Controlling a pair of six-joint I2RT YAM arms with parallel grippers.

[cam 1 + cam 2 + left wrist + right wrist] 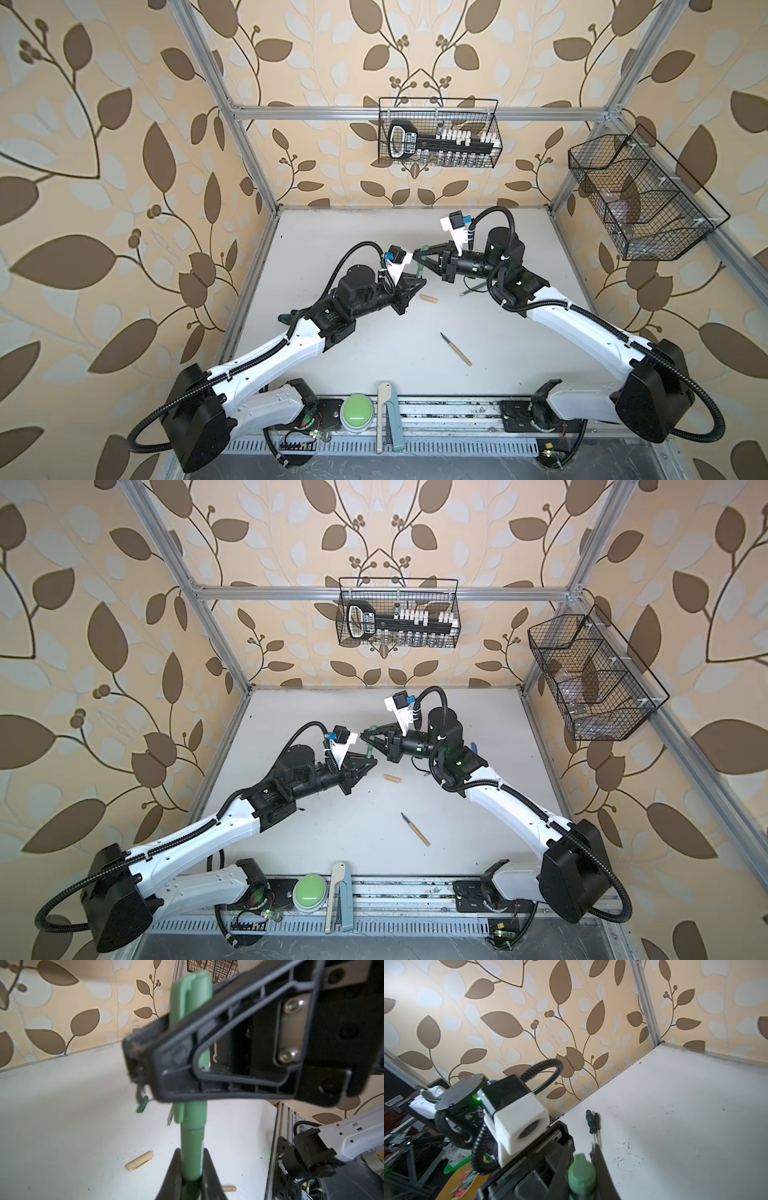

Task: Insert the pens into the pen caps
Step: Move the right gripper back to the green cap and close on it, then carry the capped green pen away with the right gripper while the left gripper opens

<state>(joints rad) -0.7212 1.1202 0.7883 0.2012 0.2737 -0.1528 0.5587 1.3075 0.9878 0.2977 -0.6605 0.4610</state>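
Note:
My left gripper [192, 1154] [417, 281] [371, 763] is shut on the lower barrel of a green pen [192, 1147] [419, 269], held above the table's middle. A green pen cap [190, 997] [581, 1172] with a clip sits over the pen's upper end. My right gripper [581, 1157] [419, 258] [366, 737] is shut across that cap, a finger pressing each side. A tan pen cap [428, 299] [392, 779] [139, 1161] lies on the table just below the grippers. The tan pen [457, 350] [415, 830] lies nearer the front. Another green cap [142, 1104] lies farther off.
A green pen [471, 289] pokes out from under the right arm, and a blue one [473, 746] shows behind it. Two thin screwdrivers [592, 1124] lie near the left wall. Wire baskets [438, 133] [640, 195] hang on the back and right walls. A green button [358, 409] sits at the front rail.

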